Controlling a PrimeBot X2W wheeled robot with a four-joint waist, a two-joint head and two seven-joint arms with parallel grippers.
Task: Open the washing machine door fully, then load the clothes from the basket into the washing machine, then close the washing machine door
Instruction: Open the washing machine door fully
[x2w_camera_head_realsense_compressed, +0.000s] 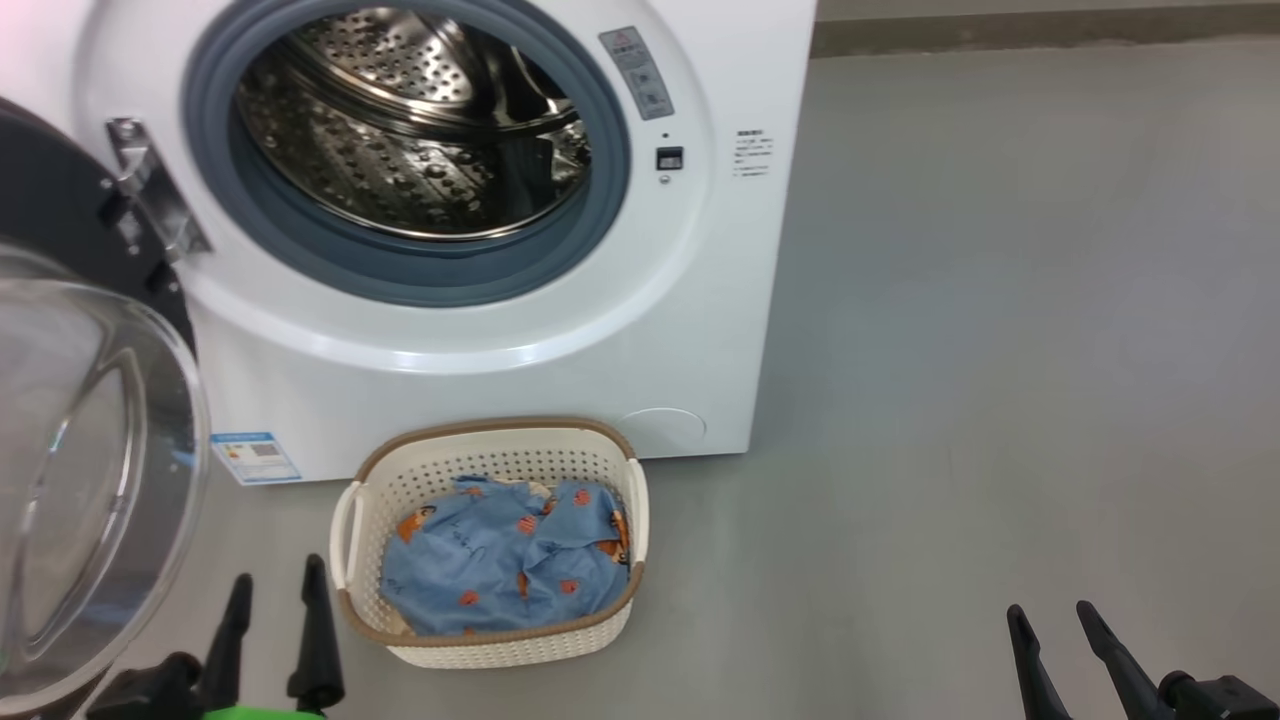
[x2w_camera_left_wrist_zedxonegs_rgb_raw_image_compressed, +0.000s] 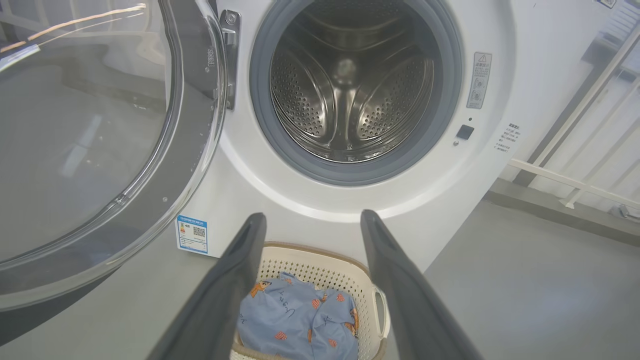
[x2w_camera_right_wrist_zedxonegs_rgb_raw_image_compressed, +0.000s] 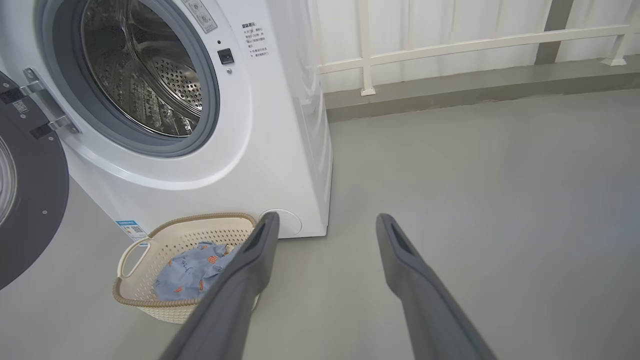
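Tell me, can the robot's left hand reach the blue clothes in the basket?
Probably yes: the open left hand sits just beside the basket, the clothes lie uncovered, and nothing stands between.

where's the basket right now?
Head view, lower centre-left: the basket sits on the floor right in front of the washing machine, just right of the left gripper, with the clothes inside.

Washer (x2w_camera_head_realsense_compressed: 480, 390) stands on the floor (x2w_camera_head_realsense_compressed: 1000, 350), its door (x2w_camera_head_realsense_compressed: 90, 470) swung out to the left on the hinge (x2w_camera_head_realsense_compressed: 150, 195). Basket (x2w_camera_head_realsense_compressed: 480, 465) sits on the floor directly before the washer, right of the door; clothes (x2w_camera_head_realsense_compressed: 500, 560) lie in it. Left fingers (x2w_camera_head_realsense_compressed: 316, 630) just left of basket; right fingers (x2w_camera_head_realsense_compressed: 1030, 665) well apart rightward.
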